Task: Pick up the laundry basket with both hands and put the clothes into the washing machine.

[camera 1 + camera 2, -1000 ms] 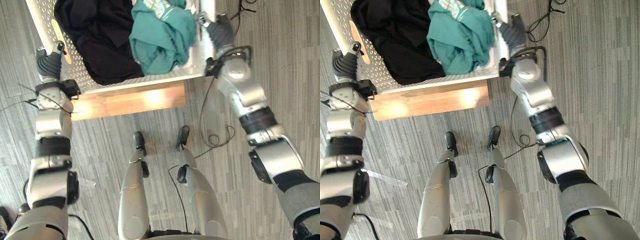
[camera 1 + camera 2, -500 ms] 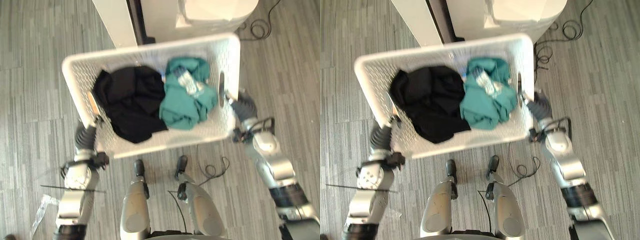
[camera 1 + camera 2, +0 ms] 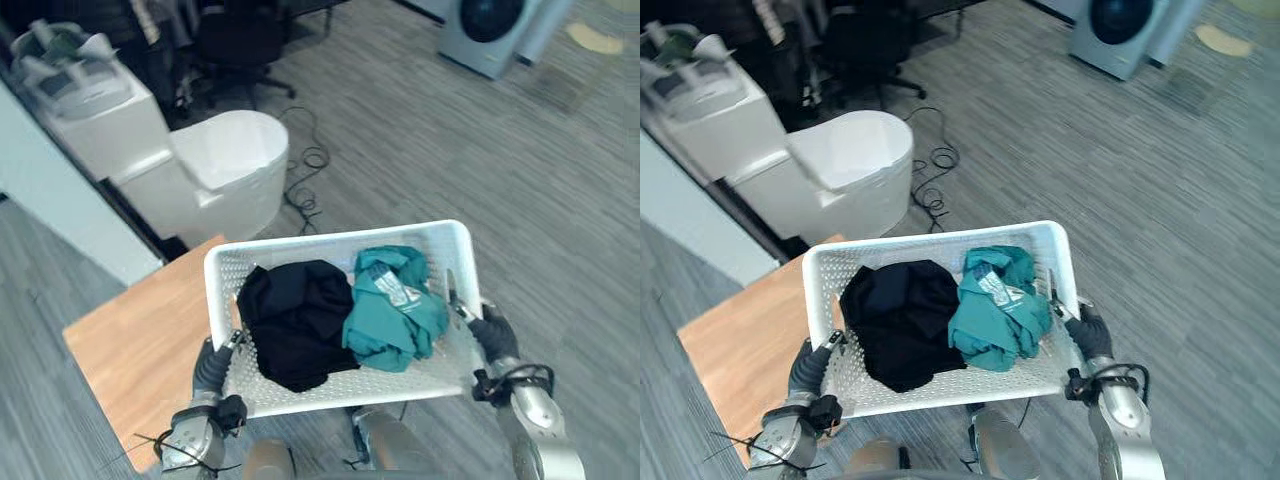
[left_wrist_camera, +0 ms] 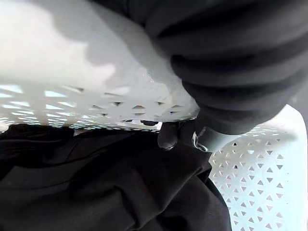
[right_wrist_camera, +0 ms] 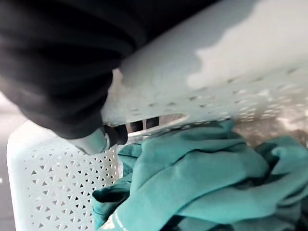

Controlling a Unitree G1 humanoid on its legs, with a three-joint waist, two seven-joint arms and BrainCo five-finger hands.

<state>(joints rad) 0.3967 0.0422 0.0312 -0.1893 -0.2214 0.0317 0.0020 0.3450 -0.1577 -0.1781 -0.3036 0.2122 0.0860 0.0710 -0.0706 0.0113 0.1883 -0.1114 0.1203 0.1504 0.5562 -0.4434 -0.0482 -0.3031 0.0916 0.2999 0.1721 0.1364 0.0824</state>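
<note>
Gripping laundry basket (image 3: 330, 232) side handles, left hand (image 3: 212, 366), right hand (image 3: 493, 333), clothes (image 3: 297, 322) inside

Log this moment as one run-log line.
laundry basket: held at both ends | left hand: gripping handle | right hand: gripping handle | load: black garment, teal garment | washing machine: not reached
</note>
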